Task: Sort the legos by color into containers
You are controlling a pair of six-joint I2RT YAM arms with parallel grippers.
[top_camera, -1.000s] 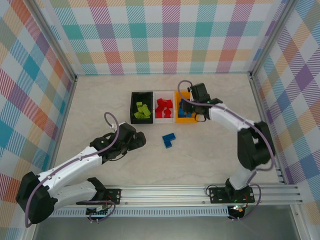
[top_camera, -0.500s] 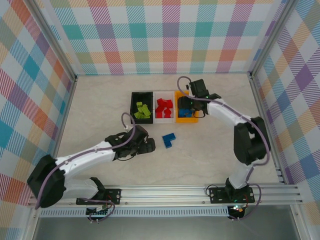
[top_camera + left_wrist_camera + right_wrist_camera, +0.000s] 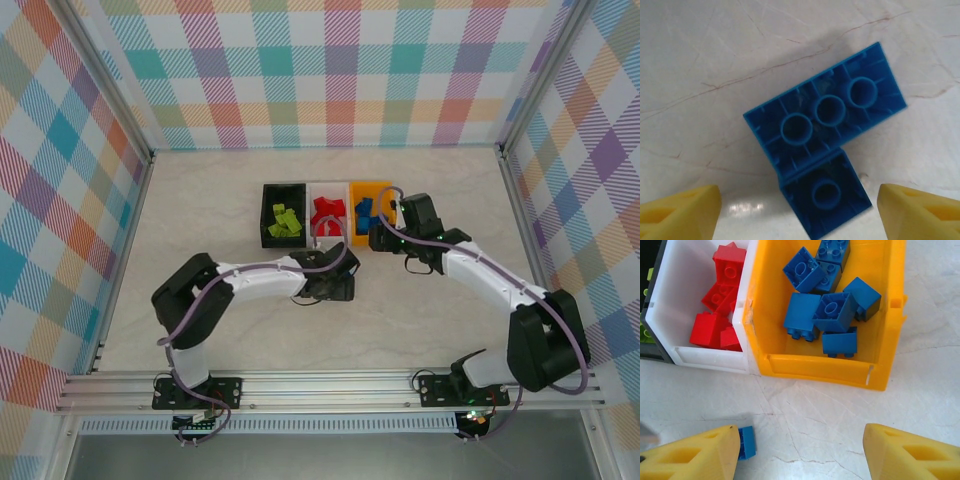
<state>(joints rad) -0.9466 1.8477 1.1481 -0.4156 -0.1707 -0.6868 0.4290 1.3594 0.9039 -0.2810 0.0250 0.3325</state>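
Observation:
A blue L-shaped pair of legos (image 3: 822,132) lies hollow side up on the table. My left gripper (image 3: 799,212) is open and straddles its lower block, with a gap at each yellow fingertip (image 3: 912,210). From above, the left gripper (image 3: 337,287) covers this piece. My right gripper (image 3: 800,445) is open with nothing in it, just in front of the orange container (image 3: 815,367), which holds several blue legos (image 3: 832,310). The white container (image 3: 705,362) holds red legos (image 3: 720,295). The black container (image 3: 266,215) holds green legos (image 3: 285,222).
The three containers stand side by side at the table's middle back. The right gripper (image 3: 384,240) sits close to the left one, with one blue edge of the floor piece (image 3: 746,442) beside its left fingertip. Metal frame rails bound the table.
The left arm has swung right from the table's left side onto the blue piece, its jaws narrowing. The right gripper has opened and drawn back from over the orange container to its front.

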